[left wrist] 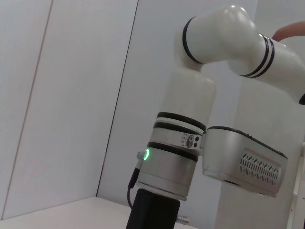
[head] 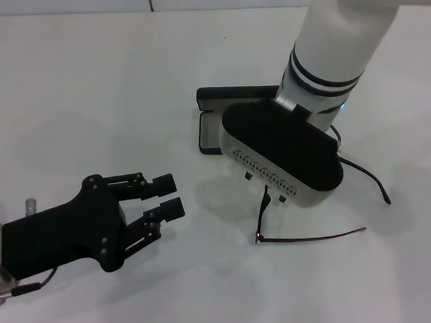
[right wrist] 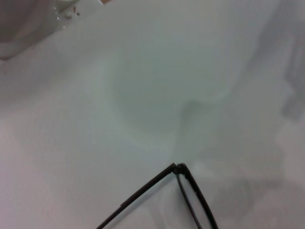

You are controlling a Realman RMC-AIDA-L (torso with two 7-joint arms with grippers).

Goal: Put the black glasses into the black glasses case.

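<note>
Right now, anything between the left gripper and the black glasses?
Head view: only bare white table lies between the left gripper and the black glasses. The right arm hangs over the frames.

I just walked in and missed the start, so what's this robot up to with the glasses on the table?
The right arm hangs low over the black glasses, which lie on the white table with temple arms spread; its fingertips show below its wrist housing. The black glasses case lies open just behind, with no glasses in the part that shows. The left gripper rests open at the left, holding nothing.
</note>
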